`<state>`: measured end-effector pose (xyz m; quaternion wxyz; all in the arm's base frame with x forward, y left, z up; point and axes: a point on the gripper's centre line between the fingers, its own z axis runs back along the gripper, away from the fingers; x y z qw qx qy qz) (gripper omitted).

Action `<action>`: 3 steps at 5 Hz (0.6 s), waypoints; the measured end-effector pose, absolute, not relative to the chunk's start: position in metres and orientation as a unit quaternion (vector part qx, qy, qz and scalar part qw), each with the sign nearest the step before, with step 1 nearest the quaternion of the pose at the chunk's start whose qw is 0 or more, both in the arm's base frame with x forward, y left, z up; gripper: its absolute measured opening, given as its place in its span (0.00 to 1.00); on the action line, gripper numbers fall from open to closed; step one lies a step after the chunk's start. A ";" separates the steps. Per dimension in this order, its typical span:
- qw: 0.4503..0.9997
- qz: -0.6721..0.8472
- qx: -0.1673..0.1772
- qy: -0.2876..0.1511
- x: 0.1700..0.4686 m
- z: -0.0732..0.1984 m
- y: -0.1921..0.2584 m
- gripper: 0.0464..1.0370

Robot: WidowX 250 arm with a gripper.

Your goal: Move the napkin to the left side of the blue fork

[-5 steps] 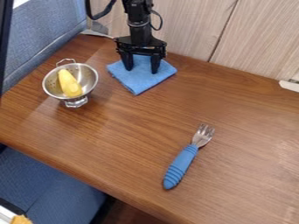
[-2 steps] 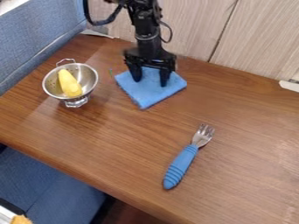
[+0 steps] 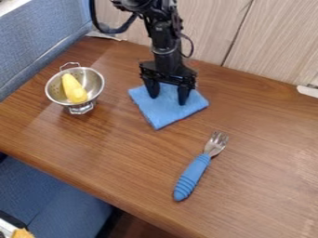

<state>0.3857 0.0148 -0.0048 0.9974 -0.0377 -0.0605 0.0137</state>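
While the black end effector (image 3: 168, 98) hung over the blue napkin (image 3: 162, 116), we saw its two fingers spread apart, with their tips down on the cloth. We found the napkin lying flat on the wooden worktop (image 3: 267, 186), beyond the blue-handled fork (image 3: 194, 174) and off to its left in our view, the two well apart. We saw the fork's metal tines pointing away from us. Left of the napkin, we had a metal colander (image 3: 96, 83) with a yellow oblong item (image 3: 74, 89) inside, leaning against its wall.
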 end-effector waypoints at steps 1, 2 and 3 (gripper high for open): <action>0.998 -0.001 -0.036 -0.053 0.369 -0.005 0.004 0.96; 0.999 -0.004 -0.023 -0.048 0.347 -0.004 0.005 0.96; 0.999 -0.004 -0.013 -0.038 0.329 -0.003 0.006 0.96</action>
